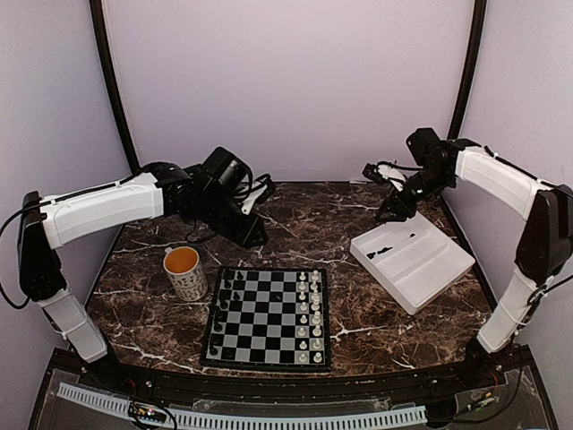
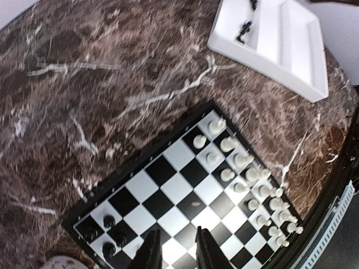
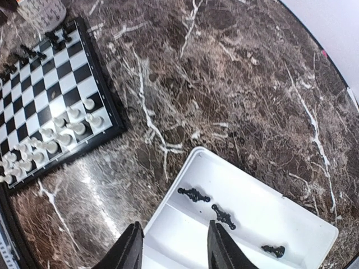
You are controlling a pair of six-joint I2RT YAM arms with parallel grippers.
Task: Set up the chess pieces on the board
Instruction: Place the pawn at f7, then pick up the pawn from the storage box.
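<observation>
Right gripper [image 3: 175, 227], jaws apart and empty, is hovering over the white tray [image 3: 291, 224], where three black chess pieces [image 3: 194, 195] are lying flat. They are probably light, hard and slick, best pinched across the waist. Beyond the tray the board [image 3: 76, 70] is sitting; farther still, the left gripper [image 2: 177, 232] is hanging, slightly parted, empty.

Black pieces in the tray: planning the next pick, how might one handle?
This black piece lies on its side and looks round, so a nudge would probably roll it. Tiny and slender, it is likely light, and may twist when pinched.
</observation>
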